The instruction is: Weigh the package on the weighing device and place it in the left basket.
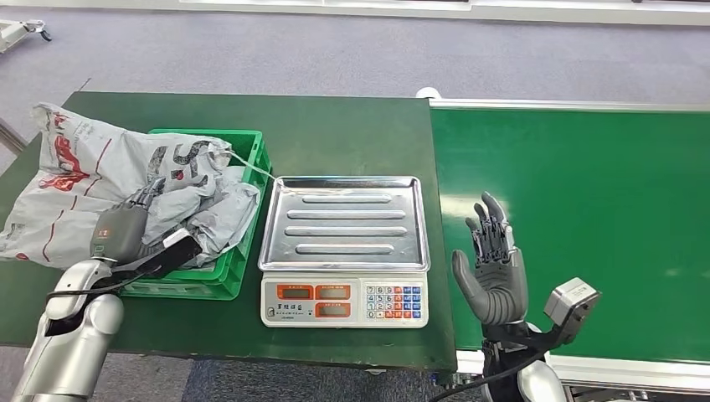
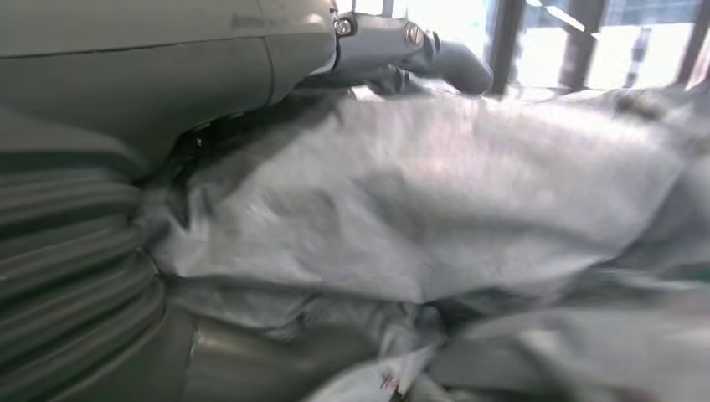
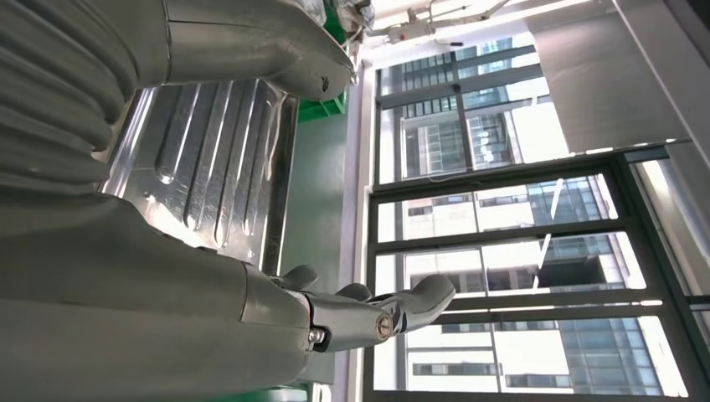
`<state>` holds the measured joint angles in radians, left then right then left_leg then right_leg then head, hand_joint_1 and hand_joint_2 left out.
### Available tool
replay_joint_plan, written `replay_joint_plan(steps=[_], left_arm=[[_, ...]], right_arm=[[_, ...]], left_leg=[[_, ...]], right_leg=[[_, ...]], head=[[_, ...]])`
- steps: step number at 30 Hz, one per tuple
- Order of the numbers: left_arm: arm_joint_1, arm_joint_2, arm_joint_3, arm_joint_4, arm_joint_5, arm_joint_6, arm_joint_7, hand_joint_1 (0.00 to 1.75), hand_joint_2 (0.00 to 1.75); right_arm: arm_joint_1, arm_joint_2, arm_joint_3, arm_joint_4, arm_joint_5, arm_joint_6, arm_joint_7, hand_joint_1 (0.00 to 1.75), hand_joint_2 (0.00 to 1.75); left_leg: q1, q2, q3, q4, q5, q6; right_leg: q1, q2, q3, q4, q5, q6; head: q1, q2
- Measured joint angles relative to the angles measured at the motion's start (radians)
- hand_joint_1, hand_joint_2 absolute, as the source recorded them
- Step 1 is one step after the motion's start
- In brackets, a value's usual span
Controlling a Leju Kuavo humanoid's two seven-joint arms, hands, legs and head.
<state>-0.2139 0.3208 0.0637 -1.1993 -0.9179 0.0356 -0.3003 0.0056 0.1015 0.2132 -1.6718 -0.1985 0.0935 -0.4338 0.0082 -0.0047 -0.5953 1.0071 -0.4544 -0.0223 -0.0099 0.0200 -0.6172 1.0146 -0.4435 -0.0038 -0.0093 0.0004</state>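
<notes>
where the crumpled grey plastic mailer package with red and black print spills over one green slatted basket at left of frame, the left hand rests on it, grasp unclear. one silver-trayed scale sits on the green worktop. the right hand is spread, holding nothing.

A parcel-sorting workstation: green conveyor belt, electronic scale, green basket of courier bags.
</notes>
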Motion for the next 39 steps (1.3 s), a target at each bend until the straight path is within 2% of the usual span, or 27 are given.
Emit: replay_joint_plan(steps=[3,6,20,22,26,28,30,32,34,37,38,39], left_arm=[[0.019,-0.014,0.011,-0.053,0.153,-0.06,-0.062,0.0,1.75],[0.031,-0.025,0.013,-0.1,0.244,-0.093,-0.087,0.0,1.75],[0.039,-0.043,0.011,-0.165,0.335,-0.132,-0.098,0.0,1.75],[0.036,-0.048,0.007,-0.168,0.418,-0.186,-0.095,0.0,1.75],[0.039,-0.069,-0.019,-0.175,0.664,-0.369,-0.11,0.0,1.75],[0.038,-0.105,-0.047,-0.182,0.767,-0.439,-0.129,0.0,1.75],[0.027,-0.171,-0.091,-0.178,0.843,-0.465,-0.136,0.0,1.75],[0.011,-0.256,-0.149,-0.158,0.893,-0.432,-0.143,0.0,1.75],[-0.003,-0.341,-0.206,-0.13,0.927,-0.357,-0.15,0.0,1.75],[-0.015,-0.437,-0.263,-0.097,0.966,-0.234,-0.139,0.0,1.75],[-0.014,-0.459,-0.272,-0.092,0.976,-0.199,-0.13,0.0,1.75],[-0.012,-0.48,-0.278,-0.088,0.98,-0.165,-0.119,0.0,1.75]], right_arm=[[-0.008,0.0,0.0,0.0,-0.003,-0.012,0.003,0.0,1.75],[-0.012,0.0,0.0,0.001,-0.008,-0.019,0.003,0.0,1.75],[-0.023,0.0,0.001,0.006,-0.01,-0.025,0.004,0.0,1.75],[-0.028,0.001,0.004,0.01,-0.01,-0.026,0.008,0.0,1.75],[-0.042,0.007,0.009,0.023,0.0,-0.032,0.015,0.0,1.75],[-0.054,0.01,0.015,0.036,0.011,-0.036,0.019,0.0,1.75],[-0.077,0.014,0.029,0.06,0.032,-0.04,0.031,0.0,1.75],[-0.109,0.021,0.053,0.103,0.061,-0.043,0.051,0.0,1.75],[-0.14,0.032,0.082,0.155,0.081,-0.043,0.055,0.0,1.75],[-0.165,0.052,0.117,0.214,0.085,-0.057,0.041,0.0,0.44],[-0.167,0.059,0.125,0.228,0.083,-0.068,0.04,0.0,0.44],[-0.168,0.066,0.132,0.24,0.082,-0.081,0.04,0.0,0.87]], left_leg=[[0.0,-0.001,0.0,0.0,0.0,0.0],[0.0,-0.001,0.0,0.0,0.0,0.0],[0.0,-0.001,0.0,0.0,0.0,0.0],[0.0,-0.001,0.0,0.0,0.0,0.0],[0.0,-0.001,0.0,0.0,0.0,0.0],[-0.001,-0.002,0.0,0.0,0.0,0.0],[-0.002,-0.003,0.0,0.001,0.0,0.001],[-0.002,-0.005,-0.001,0.001,0.0,0.002],[-0.003,-0.005,-0.001,0.001,0.0,0.003],[-0.003,-0.005,-0.001,0.002,0.0,0.003],[-0.003,-0.005,-0.001,0.002,0.0,0.003],[-0.002,-0.005,-0.001,0.002,0.0,0.004]], right_leg=[[0.0,-0.001,0.0,0.0,0.0,0.0],[0.0,-0.002,0.0,0.0,0.0,0.0],[0.0,-0.002,0.0,0.0,0.0,0.0],[0.0,-0.002,0.0,0.0,0.0,0.0],[0.0,-0.002,0.0,0.0,0.0,0.0],[-0.001,-0.003,0.0,-0.001,0.0,0.0],[-0.001,-0.005,0.001,-0.001,0.0,0.001],[-0.002,-0.006,0.002,-0.001,0.0,0.002],[-0.003,-0.006,0.002,-0.001,0.001,0.003],[-0.004,-0.005,0.002,-0.001,0.001,0.003],[-0.004,-0.005,0.002,-0.001,0.001,0.003],[-0.005,-0.005,0.002,-0.001,0.001,0.003]], head=[[0.0,0.0],[0.0,0.0],[0.0,0.0],[0.0,0.0],[0.0,0.0],[0.0,0.0],[0.0,0.0],[0.0,0.0],[0.0,0.0],[0.0,0.0],[0.0,0.0],[0.0,0.0]])
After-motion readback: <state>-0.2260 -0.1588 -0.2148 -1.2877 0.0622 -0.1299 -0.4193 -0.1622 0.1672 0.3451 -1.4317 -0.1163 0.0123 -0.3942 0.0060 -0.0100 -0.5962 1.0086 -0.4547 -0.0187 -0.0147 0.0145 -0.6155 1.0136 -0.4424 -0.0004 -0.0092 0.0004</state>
